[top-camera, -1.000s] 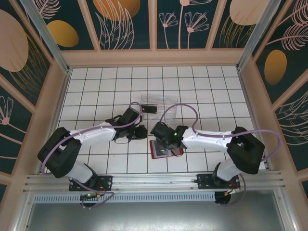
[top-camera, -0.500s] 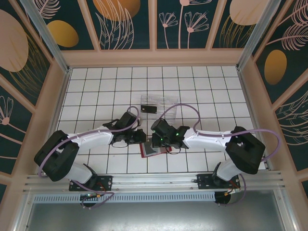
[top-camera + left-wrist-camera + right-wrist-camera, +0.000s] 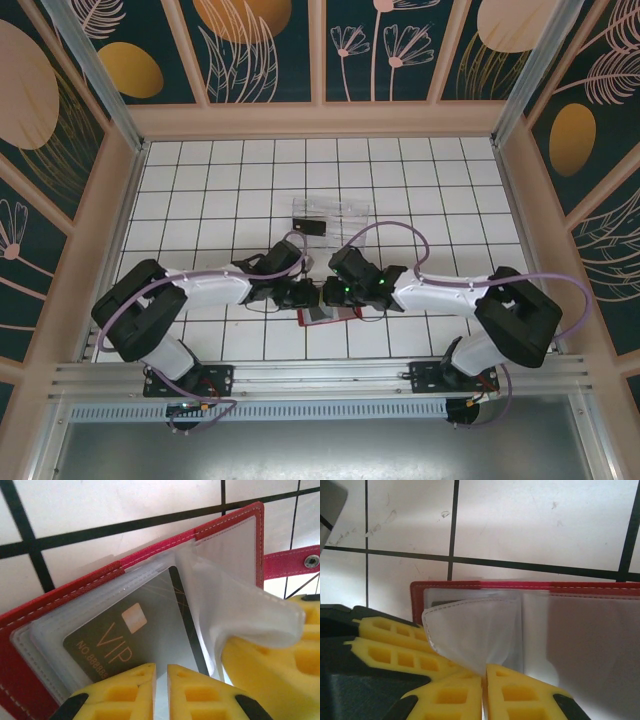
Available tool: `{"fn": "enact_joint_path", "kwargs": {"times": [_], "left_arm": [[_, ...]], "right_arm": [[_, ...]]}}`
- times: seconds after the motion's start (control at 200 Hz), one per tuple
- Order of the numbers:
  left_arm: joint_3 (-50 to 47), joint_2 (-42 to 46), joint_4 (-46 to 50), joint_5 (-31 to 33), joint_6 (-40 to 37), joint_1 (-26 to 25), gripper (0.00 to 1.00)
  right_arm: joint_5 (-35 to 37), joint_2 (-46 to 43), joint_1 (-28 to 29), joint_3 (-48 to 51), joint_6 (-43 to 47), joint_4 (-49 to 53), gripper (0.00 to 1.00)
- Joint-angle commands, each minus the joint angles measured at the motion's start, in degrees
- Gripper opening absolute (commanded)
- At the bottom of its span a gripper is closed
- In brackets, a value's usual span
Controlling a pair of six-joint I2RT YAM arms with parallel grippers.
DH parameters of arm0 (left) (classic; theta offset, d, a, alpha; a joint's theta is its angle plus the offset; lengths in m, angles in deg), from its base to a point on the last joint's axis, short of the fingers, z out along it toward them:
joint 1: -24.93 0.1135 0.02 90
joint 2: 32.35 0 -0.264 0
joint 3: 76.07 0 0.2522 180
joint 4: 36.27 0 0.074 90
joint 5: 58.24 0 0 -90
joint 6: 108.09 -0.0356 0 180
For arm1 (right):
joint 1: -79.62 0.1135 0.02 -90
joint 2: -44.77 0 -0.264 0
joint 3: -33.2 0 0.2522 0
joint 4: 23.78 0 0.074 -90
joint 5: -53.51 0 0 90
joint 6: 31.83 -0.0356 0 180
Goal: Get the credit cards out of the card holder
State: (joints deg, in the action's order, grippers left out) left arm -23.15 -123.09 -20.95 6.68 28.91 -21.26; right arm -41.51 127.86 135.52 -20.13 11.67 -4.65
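The red card holder (image 3: 330,318) is lying open on the white tiled table (image 3: 200,180), and both arms are crowding in over it. The left gripper (image 3: 161,672) is sitting over the card holder with its yellow fingers (image 3: 117,692) squeezed almost together – just a sliver of gap – just above a dark VIP card (image 3: 135,635) that's lying in the card holder's clear pocket. The right gripper (image 3: 484,672) is coming at the card holder from the other side, fingers closed tight on a clear sleeve flap (image 3: 465,630) and holding it lifted off the VIP card. Beyond the card holder, away from the arm bases, a clear tray (image 3: 345,212) is sitting with another dark card (image 3: 310,226) in it.
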Motion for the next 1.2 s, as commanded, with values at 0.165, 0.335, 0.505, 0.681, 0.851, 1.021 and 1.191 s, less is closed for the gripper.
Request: {"fn": "enact_joint_path", "kwargs": {"times": [0.165, 0.335, 0.505, 0.681, 0.851, 1.021, 1.191], "left_arm": [[4.18, -2.13, 1.47, -0.23, 0.37, -0.41, 0.15], [7.64, -3.58, 3.26, -0.58, -0.6, -0.9, 0.15], [12.63, -6.76, 5.52, -0.16, -1.67, -2.58, 0.15], [16.23, -12.24, 5.73, 0.42, -1.48, -5.24, 0.15], [19.77, -16.94, 6.12, 2.24, -0.48, -7.42, 0.15], [21.01, -19.17, 7.01, 3.46, 0.15, -8.55, 0.15], [21.0, -17.06, 9.33, 7.19, -0.46, -8.64, 0.14]], "right_arm": [[2.95, -8.12, -1.74, 1.34, -0.32, 4.31, 0.27], [5.63, -15.78, -6.2, 2.58, 0.53, 10.19, 0.31], [7.51, -23.4, -10.73, 4.71, 1.57, 13.05, 0.33], [7.72, -27.49, -13.74, 5.47, 2.8, 14.97, 0.35], [6.73, -28.0, -14.24, 5.95, 3.44, 14.98, 0.35], [6.16, -27.9, -14.25, 6.26, 3.61, 14.84, 0.35], [4.5, -27.32, -14.35, 6.26, 4.24, 13.82, 0.35]]}}
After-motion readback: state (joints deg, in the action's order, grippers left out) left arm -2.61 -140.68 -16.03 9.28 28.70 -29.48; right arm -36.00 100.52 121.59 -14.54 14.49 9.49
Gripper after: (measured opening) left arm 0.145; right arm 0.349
